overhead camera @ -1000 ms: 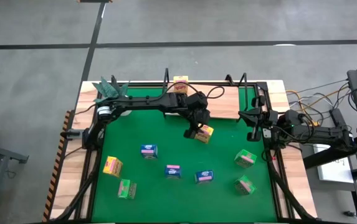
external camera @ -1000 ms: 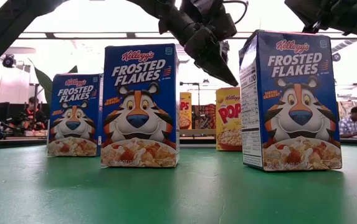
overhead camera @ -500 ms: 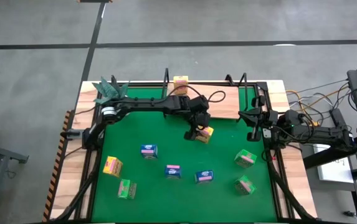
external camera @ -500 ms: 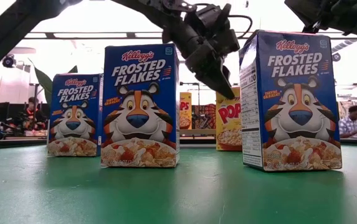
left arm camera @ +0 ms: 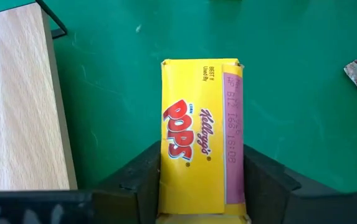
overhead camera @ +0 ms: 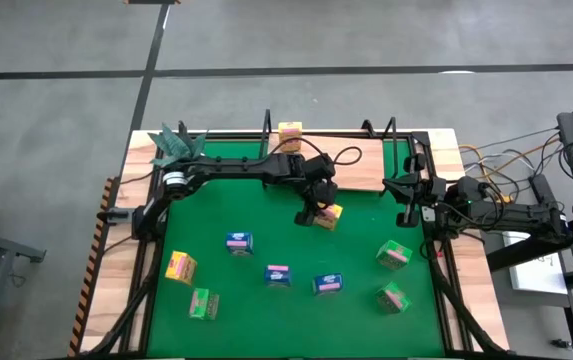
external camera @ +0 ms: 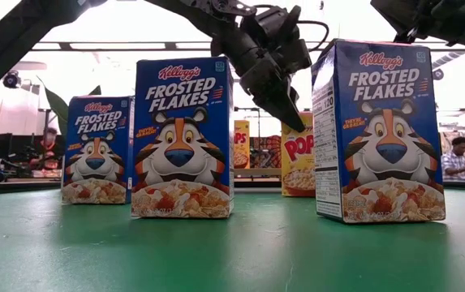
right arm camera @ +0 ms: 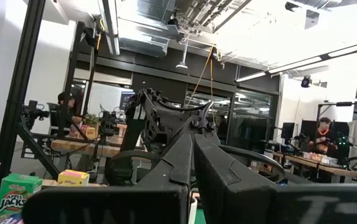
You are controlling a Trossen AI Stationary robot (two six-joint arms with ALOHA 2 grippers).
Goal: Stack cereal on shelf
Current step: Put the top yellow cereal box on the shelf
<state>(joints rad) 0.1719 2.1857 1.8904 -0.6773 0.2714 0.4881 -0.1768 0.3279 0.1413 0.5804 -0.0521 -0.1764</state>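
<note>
High view: left gripper (overhead camera: 318, 211) sits over a yellow Pops box (overhead camera: 330, 214) on the green mat (overhead camera: 266, 240), near the shelf (overhead camera: 361, 165); right gripper (overhead camera: 403, 203) waits at the surface's right edge.
Left wrist view: fingers (left arm camera: 142, 180) pinching the box's sides.
Right wrist view: fingers pressed together.

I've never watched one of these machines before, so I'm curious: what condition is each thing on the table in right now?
Left gripper: closed around the yellow Pops box, which stands on the green mat.
Right gripper: shut, empty, parked at the table's right edge.
Shelf: one yellow box at its back edge.
Blue boxes: three, upright on the mat.
Green boxes: three, on the mat.
</note>
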